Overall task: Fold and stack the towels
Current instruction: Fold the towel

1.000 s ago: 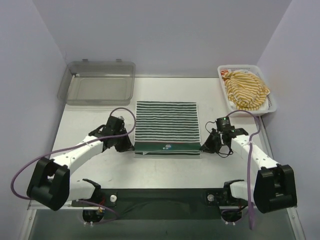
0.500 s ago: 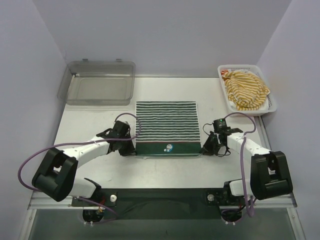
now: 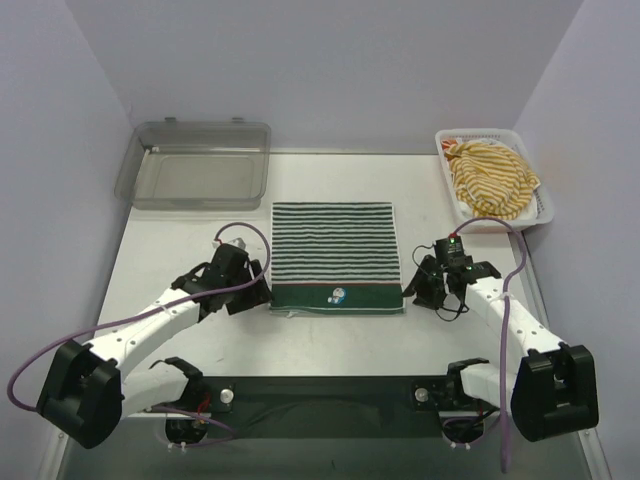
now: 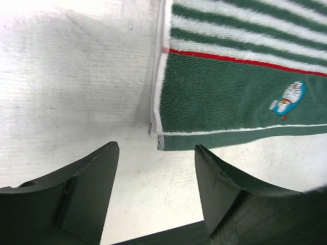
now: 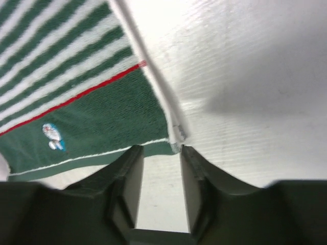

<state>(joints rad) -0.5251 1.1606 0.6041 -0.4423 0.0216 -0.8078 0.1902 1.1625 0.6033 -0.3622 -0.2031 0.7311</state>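
The dark-green-and-white striped towel (image 3: 335,255) lies folded flat in the middle of the table, its cartoon patch (image 3: 338,294) on the solid green band at the near edge. My left gripper (image 3: 262,292) stands open just off the near-left corner of that towel (image 4: 225,97), with bare table between its fingers (image 4: 97,173). At the near-right corner of the towel (image 5: 92,112), my right gripper (image 5: 157,148) is open by a narrow gap, and the corner lies just beyond its tips. A yellow-and-white striped towel (image 3: 490,178) is bunched in the basket.
The white mesh basket (image 3: 478,134) stands at the back right. A clear grey plastic tray (image 3: 195,165) sits at the back left. Purple cables loop from both arms near the towel's sides.
Both grippers have opened and let go of the green towel's near corners. The towel now lies flat, and both grippers have backed off slightly.
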